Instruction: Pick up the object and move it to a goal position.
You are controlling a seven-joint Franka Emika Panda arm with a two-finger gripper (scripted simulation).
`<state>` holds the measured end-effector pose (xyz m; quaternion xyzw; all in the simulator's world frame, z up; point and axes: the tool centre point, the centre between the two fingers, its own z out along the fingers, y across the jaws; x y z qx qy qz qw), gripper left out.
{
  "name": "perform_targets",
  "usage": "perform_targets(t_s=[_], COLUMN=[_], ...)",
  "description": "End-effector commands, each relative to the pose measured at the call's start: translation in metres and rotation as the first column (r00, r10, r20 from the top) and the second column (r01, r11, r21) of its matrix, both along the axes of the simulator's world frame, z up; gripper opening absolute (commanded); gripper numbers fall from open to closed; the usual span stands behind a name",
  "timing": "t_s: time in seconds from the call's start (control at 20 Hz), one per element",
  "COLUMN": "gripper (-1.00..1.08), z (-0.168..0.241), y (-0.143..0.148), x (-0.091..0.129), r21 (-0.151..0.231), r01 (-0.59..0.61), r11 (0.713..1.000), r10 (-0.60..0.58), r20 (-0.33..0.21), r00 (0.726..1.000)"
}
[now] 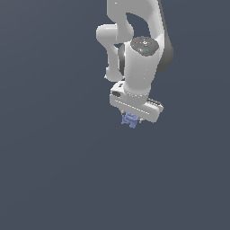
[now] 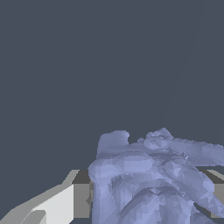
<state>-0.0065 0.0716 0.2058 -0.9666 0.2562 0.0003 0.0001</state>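
The object [image 1: 130, 119] is a small periwinkle-blue, lumpy, faceted thing that peeks out just under the white hand of my arm in the exterior view. My gripper [image 1: 131, 119] is shut on it, and the hand hides most of the fingers from that camera. In the wrist view the object [image 2: 153, 179] fills much of the picture between the fingers [image 2: 57, 205], one light-grey finger showing beside it and a sliver of the other at the far edge.
A plain dark grey-blue surface [image 1: 54, 170] lies all around the arm in both views. The white arm [image 1: 134, 40] rises to the top of the exterior view.
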Motion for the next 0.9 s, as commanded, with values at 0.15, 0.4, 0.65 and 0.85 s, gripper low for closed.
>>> perform_targets(t_s=[0.15, 0.4, 0.65, 0.85], gripper=[-1.0, -1.0, -1.0, -1.0], z=[0.058, 0.115, 0.171, 0.212], y=[0.01, 0.021, 0.031, 0.039], x=[-0.024, -0.048, -0.07, -0.086], r21=[-0.001, -0.001, -0.002, -0.002], r01=[0.0, 0.0, 0.0, 0.0], r11=[1.0, 1.0, 1.0, 1.0], r10=[0.0, 0.0, 0.0, 0.0], r20=[0.0, 0.001, 0.001, 0.001], r00=[1.0, 1.0, 1.0, 1.0])
